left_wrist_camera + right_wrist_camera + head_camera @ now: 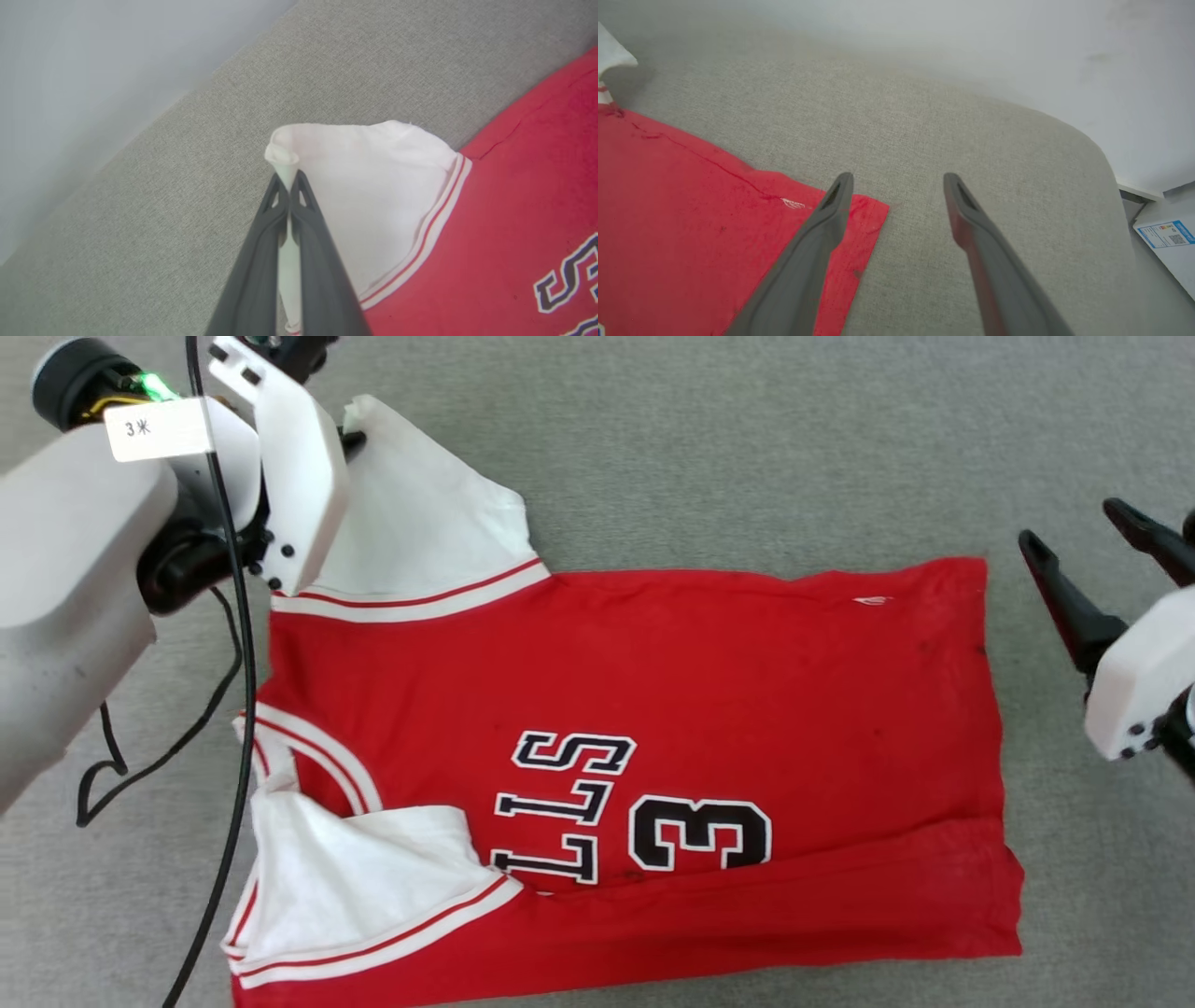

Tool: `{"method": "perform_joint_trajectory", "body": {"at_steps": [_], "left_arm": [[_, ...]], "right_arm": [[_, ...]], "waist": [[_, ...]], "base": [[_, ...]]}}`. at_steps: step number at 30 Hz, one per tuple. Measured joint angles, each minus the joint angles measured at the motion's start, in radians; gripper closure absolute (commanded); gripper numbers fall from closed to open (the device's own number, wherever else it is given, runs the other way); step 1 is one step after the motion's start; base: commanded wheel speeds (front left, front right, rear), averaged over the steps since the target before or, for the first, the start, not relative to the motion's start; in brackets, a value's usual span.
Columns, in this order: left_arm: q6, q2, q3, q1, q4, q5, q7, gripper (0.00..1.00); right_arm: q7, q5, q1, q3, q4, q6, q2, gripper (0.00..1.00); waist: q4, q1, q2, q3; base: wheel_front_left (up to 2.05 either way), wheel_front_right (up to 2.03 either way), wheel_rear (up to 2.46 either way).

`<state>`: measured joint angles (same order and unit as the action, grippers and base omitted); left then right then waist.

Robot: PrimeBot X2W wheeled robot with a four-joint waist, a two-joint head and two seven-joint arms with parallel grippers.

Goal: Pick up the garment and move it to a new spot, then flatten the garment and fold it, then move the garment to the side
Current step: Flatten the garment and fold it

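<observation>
Left wrist view shows the left pincer (290,179) clamped shut on a rolled corner of a white sleeve (373,196), with a strip of white cloth squeezed between its dark fingers (259,261) at the centre of the frame. That sleeve belongs to the red shirt (514,210), which takes up the right side of the frame and lies on a grey cloth surface (140,224).

In the head view the shirt (700,681) is spread across the middle of the frame, neck toward the left. A red band along the bottom is folded over part of the black lettering (579,803). A black cable (238,709) hangs down the left side.

The right pincer (1069,523) sits at the right edge, fingers apart, just beside the shirt's upper right corner. In its own wrist view one finger (822,233) overlaps that red corner.
</observation>
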<state>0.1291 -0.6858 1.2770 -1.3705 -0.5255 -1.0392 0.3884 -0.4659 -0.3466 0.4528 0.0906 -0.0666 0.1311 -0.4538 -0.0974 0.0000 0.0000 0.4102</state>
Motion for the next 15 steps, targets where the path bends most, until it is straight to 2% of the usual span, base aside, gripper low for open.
{"method": "perform_joint_trajectory", "body": {"at_steps": [4, 9, 12, 15], "left_arm": [[0.0, 0.001, 0.001, 0.017, 0.032, 0.011, -0.031, 1.0], [0.0, 0.004, 0.002, 0.023, 0.062, 0.018, -0.049, 1.0], [0.0, 0.009, 0.003, 0.02, 0.078, 0.025, -0.058, 1.0], [0.0, 0.011, 0.003, 0.013, 0.084, 0.027, -0.061, 1.0]], "right_arm": [[-0.265, -0.082, 0.074, 0.054, 0.044, 0.0, -0.081, 0.0], [-0.521, -0.158, 0.16, 0.101, 0.114, 0.0, -0.126, 0.0], [-0.612, -0.174, 0.198, 0.105, 0.164, 0.0, -0.123, 0.0], [-0.65, -0.175, 0.227, 0.109, 0.194, 0.0, -0.114, 0.0]], "waist": [[0.031, 0.0, 0.0, -0.011], [0.06, 0.0, 0.0, -0.008], [0.074, 0.0, 0.0, 0.006], [0.084, 0.0, 0.0, 0.018]], "base": [[0.0, 0.0, 0.0], [0.0, 0.0, 0.0], [0.0, 0.0, 0.0], [0.0, 0.0, 0.0]]}}
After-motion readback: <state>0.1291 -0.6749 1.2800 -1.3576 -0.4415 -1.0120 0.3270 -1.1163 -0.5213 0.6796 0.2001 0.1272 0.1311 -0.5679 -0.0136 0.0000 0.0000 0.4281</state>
